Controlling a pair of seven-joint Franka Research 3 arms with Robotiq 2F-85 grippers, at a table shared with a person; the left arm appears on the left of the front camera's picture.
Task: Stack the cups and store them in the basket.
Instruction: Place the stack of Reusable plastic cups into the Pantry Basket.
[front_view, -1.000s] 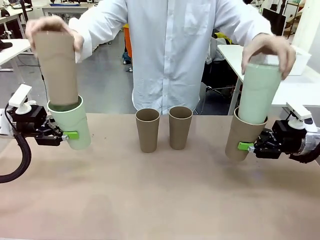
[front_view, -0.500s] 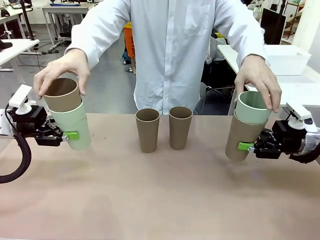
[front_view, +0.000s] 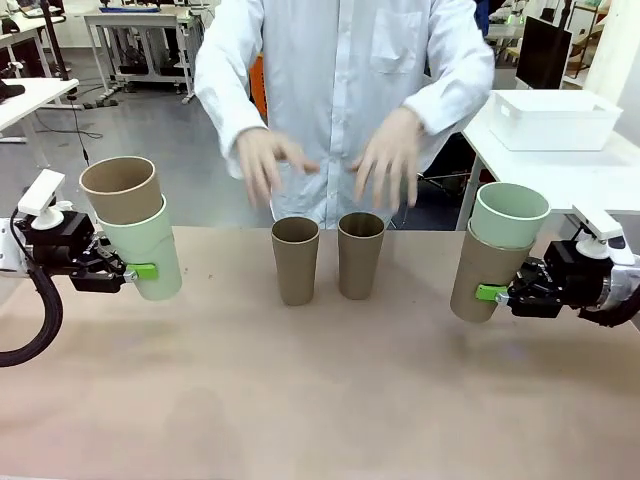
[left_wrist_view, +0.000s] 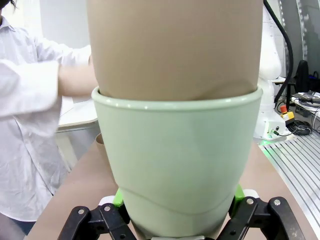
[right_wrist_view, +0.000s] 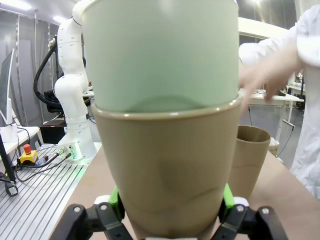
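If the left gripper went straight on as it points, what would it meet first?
Beyond the mint cup the left gripper holds, probably the nearer standing tan cup; depth is unclear.

Cups (front_view: 296, 260) tan/mint, basket (front_view: 553, 132) wht.

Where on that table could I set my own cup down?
The whole near half of the table is bare, in front of the two standing tan cups. Bare gaps also lie between them and the cup stack in the left gripper, and the one in the right gripper. Crowded: the middle far edge, where the person's hands hover above those cups.
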